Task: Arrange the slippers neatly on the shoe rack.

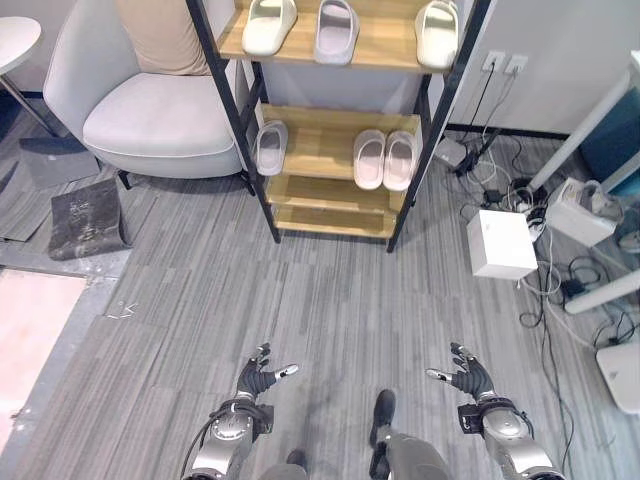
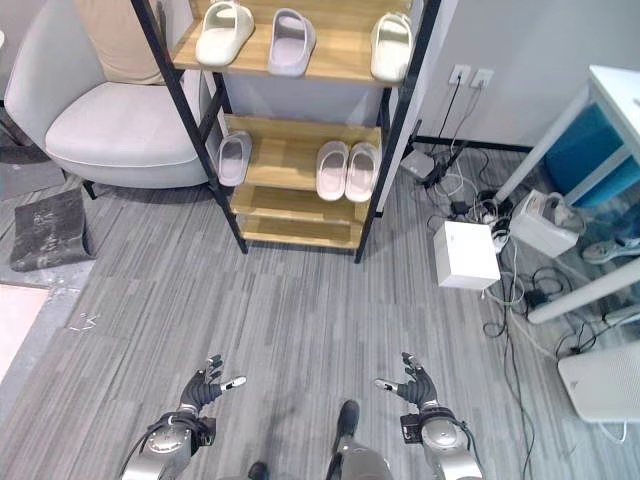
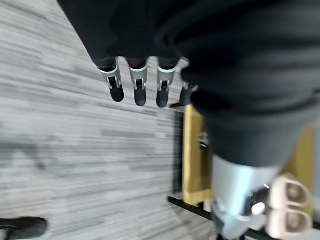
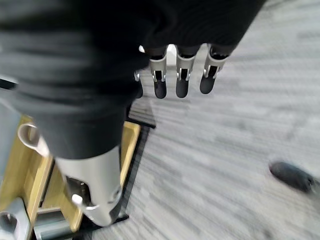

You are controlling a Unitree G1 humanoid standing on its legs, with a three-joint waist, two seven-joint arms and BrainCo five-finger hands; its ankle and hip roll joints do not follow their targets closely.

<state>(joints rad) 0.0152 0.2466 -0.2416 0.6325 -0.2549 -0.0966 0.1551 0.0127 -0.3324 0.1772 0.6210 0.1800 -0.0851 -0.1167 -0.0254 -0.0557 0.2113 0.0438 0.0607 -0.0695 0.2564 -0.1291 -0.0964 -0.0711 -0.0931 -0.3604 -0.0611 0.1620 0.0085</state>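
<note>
A wooden shoe rack [image 1: 300, 52] with a black frame stands ahead. Its top shelf carries a cream slipper [image 1: 269, 25], a grey slipper [image 1: 336, 31] and another cream slipper [image 1: 438, 33]. On the middle shelf a single grey slipper [image 1: 270, 147] lies at the left and a pink pair [image 1: 385, 159] lies side by side at the right. My left hand [image 1: 261, 377] and right hand [image 1: 465, 374] hover high over the floor, well short of the rack. Both are open, fingers spread, holding nothing. The pink pair [image 3: 289, 207] also appears in the left wrist view.
A grey armchair [image 1: 150, 110] stands left of the rack. A dark mat [image 1: 88, 218] lies on the floor beside it. A white box [image 1: 499, 243], tangled cables [image 1: 545, 270] and white table legs [image 1: 580, 130] crowd the right side.
</note>
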